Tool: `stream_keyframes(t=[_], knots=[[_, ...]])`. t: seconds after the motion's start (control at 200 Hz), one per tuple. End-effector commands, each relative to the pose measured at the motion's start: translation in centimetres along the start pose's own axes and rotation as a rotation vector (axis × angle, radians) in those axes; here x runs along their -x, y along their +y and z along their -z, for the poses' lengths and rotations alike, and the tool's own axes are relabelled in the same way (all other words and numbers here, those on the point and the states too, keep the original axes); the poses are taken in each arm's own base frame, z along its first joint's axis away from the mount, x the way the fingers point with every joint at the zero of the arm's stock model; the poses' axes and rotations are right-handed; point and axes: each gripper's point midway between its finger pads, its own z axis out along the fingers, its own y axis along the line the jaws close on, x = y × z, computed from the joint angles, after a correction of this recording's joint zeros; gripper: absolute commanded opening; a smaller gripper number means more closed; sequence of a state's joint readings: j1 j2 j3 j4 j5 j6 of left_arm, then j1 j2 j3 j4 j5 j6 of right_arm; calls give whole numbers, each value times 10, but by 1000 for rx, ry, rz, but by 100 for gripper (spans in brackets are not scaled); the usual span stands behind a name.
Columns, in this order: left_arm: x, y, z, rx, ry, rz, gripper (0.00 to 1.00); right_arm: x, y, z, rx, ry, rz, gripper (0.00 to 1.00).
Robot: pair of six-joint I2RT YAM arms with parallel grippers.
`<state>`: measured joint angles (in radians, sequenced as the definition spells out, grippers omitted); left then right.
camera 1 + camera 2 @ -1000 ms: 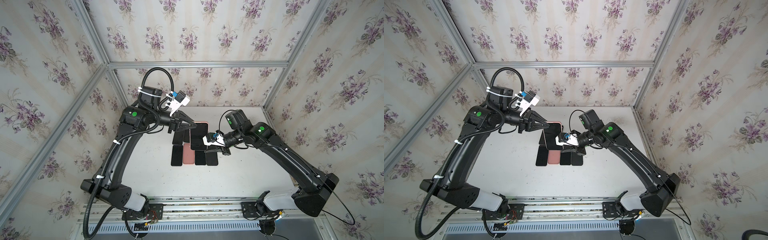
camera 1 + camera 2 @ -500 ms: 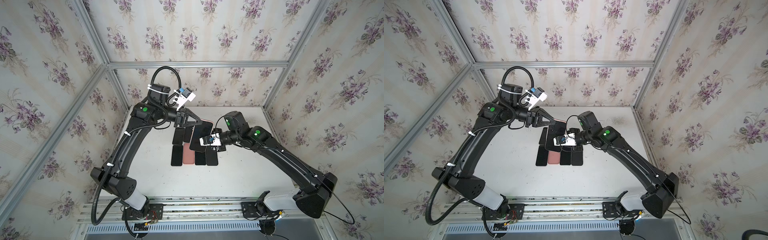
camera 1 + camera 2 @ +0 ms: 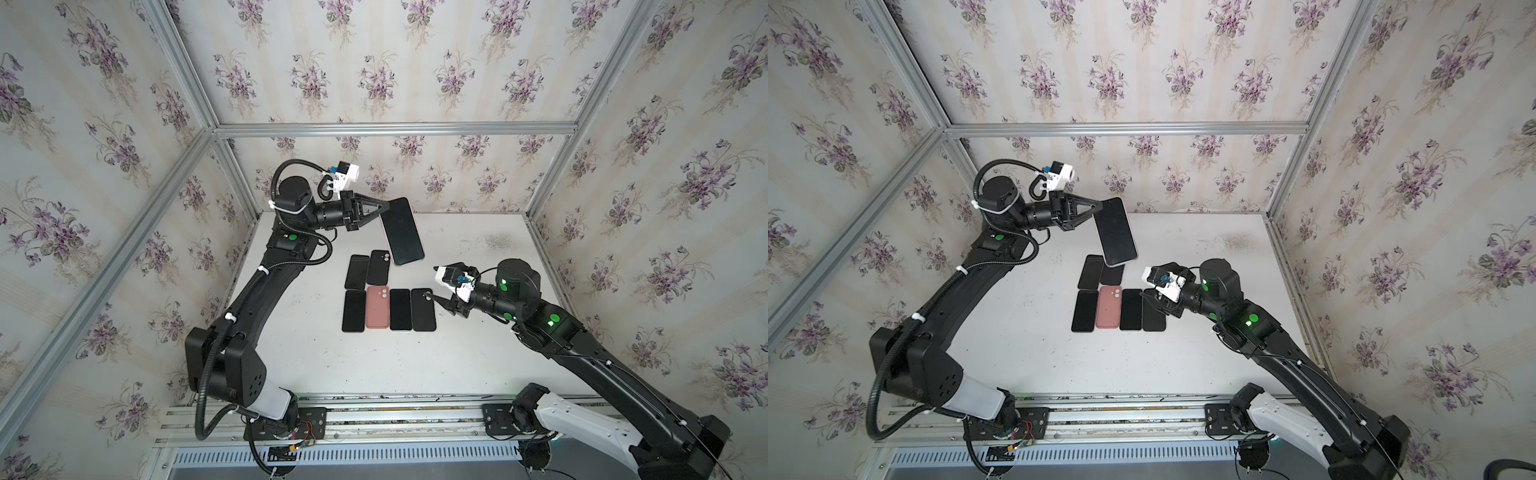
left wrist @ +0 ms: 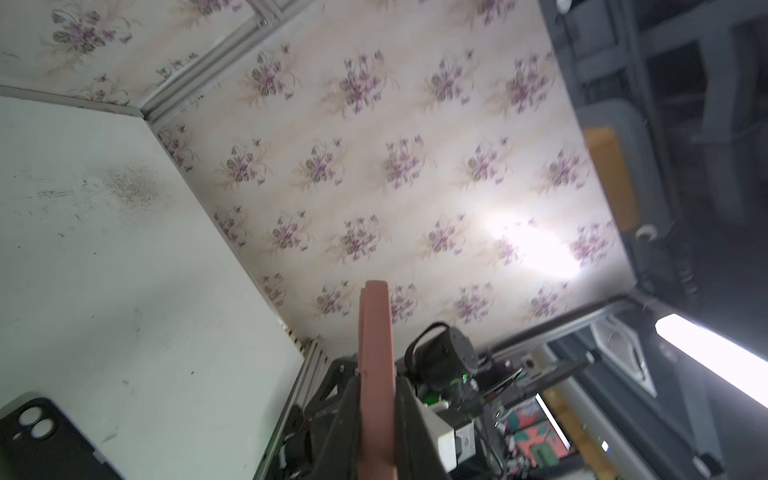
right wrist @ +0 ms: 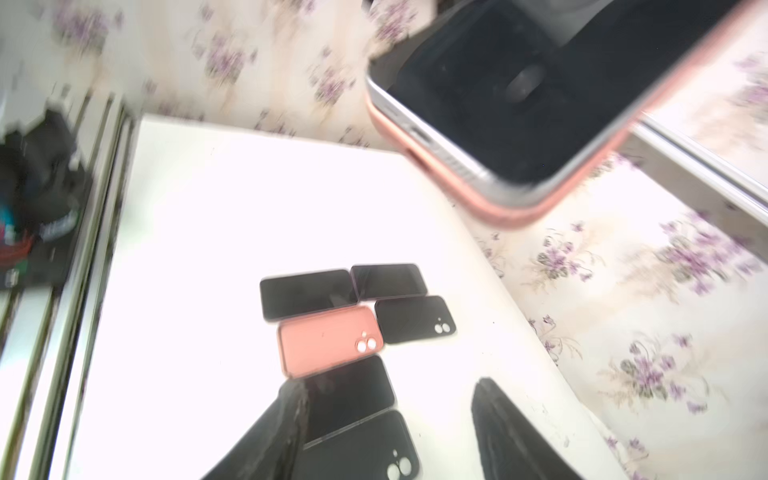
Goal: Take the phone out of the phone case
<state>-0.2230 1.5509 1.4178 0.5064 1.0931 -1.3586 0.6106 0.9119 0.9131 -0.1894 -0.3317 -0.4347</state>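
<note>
In both top views a phone [image 3: 402,235] [image 3: 1116,239] in a pink phone case hangs tilted above the back of the table, screen up. My left gripper [image 3: 384,206] [image 3: 1099,205] is shut on its far end. In the left wrist view the case's pink edge [image 4: 376,365] stands between the jaws of the left gripper [image 4: 376,399]. The right wrist view shows the phone's silver edge [image 5: 453,160] raised above the pink rim [image 5: 498,214]. My right gripper [image 3: 438,301] [image 3: 1152,301] [image 5: 390,386] is open and empty, high over the right end of the row of phones.
On the white table [image 3: 478,257] lie several dark phones and cases in two rows, among them an empty pink case [image 3: 377,306] [image 5: 330,340] and a black case [image 4: 37,432] with camera holes. Flowered walls close the back and both sides.
My right gripper has opened, let go of the phone's near end and drawn back to the right. The left gripper has carried the cased phone toward the back wall.
</note>
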Motion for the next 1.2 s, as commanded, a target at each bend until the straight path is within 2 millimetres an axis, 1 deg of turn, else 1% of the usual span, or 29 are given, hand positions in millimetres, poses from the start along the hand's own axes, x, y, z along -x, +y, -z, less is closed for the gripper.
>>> stream_keyframes(t=[0.0,0.045,0.11,0.16,0.175,0.265,0.32,0.375,0.475,0.56,0.685,0.839,1.089,1.114,1.194], knots=[[20,-69,11,-255,-110,51,0,30,-18,9,-58,-118,-292,68],[21,-67,11,-254,-114,63,0,39,-20,9,-39,-164,-402,68],[23,-62,10,-249,-118,80,0,54,-17,7,28,-263,-522,68],[23,-59,10,-247,-119,88,0,63,-21,5,45,-332,-614,68],[23,-58,10,-246,-118,91,0,65,-24,5,47,-358,-667,68],[22,-51,10,-241,-125,110,0,77,-33,2,66,-463,-771,67],[21,-50,9,-242,-121,112,0,84,-38,1,77,-518,-818,67],[20,-49,8,-244,-122,114,0,94,-41,0,106,-569,-833,67],[19,-49,6,-248,-120,117,0,107,-42,-4,163,-610,-848,66],[19,-48,6,-251,-119,120,0,108,-44,-8,184,-642,-878,65],[17,-46,7,-249,-124,121,0,112,-44,-10,205,-665,-876,65],[17,-42,8,-252,-138,123,0,118,-42,-8,238,-680,-875,65],[15,-43,6,-257,-136,116,0,113,-43,-13,231,-671,-901,65],[15,-42,6,-256,-133,116,0,118,-44,-10,238,-697,-887,65],[13,-39,4,-254,-133,123,0,121,-44,-10,250,-707,-890,65]])
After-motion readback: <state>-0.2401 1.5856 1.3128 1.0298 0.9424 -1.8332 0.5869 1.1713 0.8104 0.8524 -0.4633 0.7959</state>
